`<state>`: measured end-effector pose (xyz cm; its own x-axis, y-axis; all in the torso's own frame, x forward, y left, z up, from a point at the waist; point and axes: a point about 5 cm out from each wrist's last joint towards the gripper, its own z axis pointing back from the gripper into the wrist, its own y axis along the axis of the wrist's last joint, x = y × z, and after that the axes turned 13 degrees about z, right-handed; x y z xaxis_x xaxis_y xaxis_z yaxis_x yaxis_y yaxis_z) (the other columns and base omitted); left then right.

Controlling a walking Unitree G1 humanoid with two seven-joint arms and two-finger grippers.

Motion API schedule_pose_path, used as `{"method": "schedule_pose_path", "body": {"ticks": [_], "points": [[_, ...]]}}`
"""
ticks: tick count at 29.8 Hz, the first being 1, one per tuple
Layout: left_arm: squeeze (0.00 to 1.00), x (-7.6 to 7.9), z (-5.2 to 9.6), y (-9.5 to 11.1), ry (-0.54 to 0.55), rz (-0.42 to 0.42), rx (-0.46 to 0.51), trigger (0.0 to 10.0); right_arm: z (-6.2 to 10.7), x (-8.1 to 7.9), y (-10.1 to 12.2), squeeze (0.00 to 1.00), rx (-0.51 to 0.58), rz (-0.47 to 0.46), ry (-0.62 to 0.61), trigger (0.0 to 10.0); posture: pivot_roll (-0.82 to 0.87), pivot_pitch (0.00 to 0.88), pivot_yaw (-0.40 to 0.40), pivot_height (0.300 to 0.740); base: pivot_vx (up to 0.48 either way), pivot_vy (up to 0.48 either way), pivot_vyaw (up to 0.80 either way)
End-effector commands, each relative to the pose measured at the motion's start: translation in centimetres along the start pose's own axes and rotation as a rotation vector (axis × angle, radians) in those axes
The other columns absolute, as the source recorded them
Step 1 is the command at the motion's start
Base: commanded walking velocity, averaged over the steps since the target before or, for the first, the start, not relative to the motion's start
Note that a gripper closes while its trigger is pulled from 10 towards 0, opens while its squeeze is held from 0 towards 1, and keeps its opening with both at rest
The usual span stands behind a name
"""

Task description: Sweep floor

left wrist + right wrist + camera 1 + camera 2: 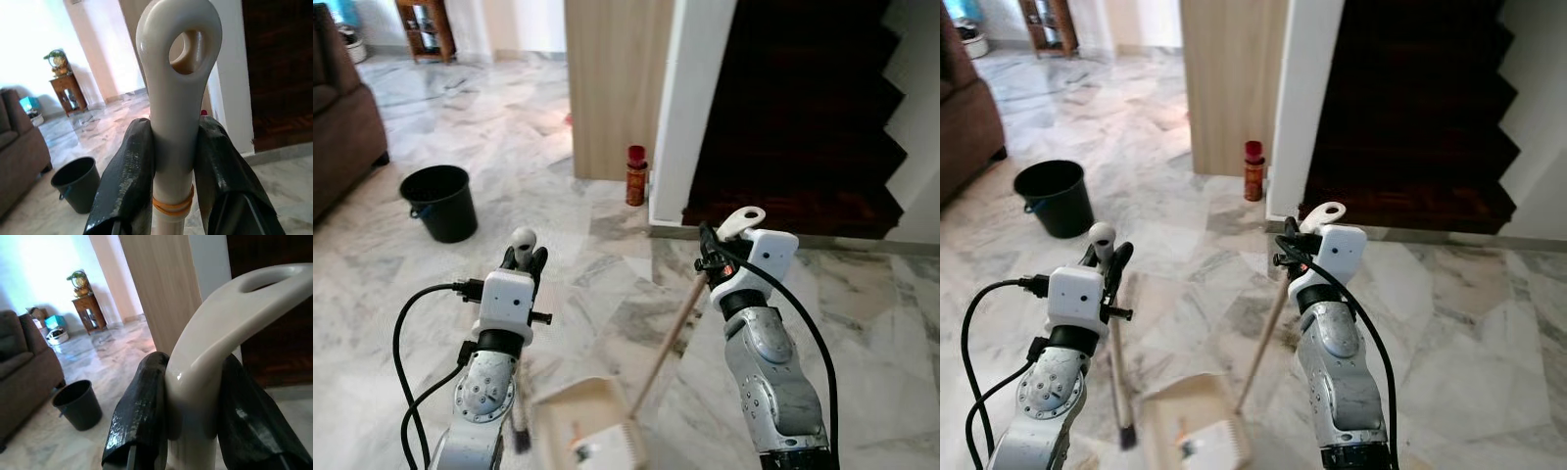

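Nearest the camera, the cream dustpan [582, 421] sat on the marble floor [862, 323] between the two arms, its wooden handle [668, 338] rising at a slant toward the right arm. The right pincer [710, 251] was clamped on the upper end of that handle, just below the curved cream grip [230, 328]; in the right wrist view both black fingers [139, 416] pressed flat against the cream plastic, one on each side, with no gap visible. The left pincer [525, 259] gripped the broom handle [173, 127] near its top, directly under the rounded cap with a hanging hole; in the left wrist view the two fingers [124, 181] were closed tight on the shaft, above a pair of orange rings. The broom shaft [1116, 372] ran down beside the left arm to a dark head [1126, 436] resting on the floor just left of the dustpan. Farther off, a black bucket [438, 201] stood on the floor to the left, near a brown sofa [337, 117]. A red-capped bottle [636, 176] stood at the base of a wooden panel [612, 88], beside a white pillar. Behind it, a dark wooden staircase [803, 117] rose to the right.
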<state>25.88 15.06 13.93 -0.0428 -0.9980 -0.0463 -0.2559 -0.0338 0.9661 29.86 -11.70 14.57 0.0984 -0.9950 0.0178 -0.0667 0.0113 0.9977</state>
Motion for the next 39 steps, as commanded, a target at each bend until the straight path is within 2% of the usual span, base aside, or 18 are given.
{"method": "schedule_pose_path", "body": {"ticks": [1, 20, 39], "points": [[0.00, 0.26, -0.26, 1.07, -0.013, -0.011, 0.053, 10.0, -0.14, 0.04, 1.47, 0.00, 0.070, 0.007, 0.011, 10.0, 0.01, 0.000, 0.006, 0.740, 0.322, 0.000, 0.00], [0.00, 0.31, -0.18, 1.07, -0.013, -0.007, 0.049, 10.0, -0.08, -0.20, 1.65, 0.00, 0.082, -0.008, 0.033, 10.0, 0.01, 0.000, 0.005, 0.740, 0.325, 0.000, 0.75], [0.00, 0.42, 0.17, 0.94, -0.025, -0.007, 0.047, 10.0, 0.07, -0.69, 1.42, 0.00, 0.082, -0.019, 0.071, 10.0, 0.01, 0.000, 0.010, 0.740, 0.329, 0.000, 0.00]]}}
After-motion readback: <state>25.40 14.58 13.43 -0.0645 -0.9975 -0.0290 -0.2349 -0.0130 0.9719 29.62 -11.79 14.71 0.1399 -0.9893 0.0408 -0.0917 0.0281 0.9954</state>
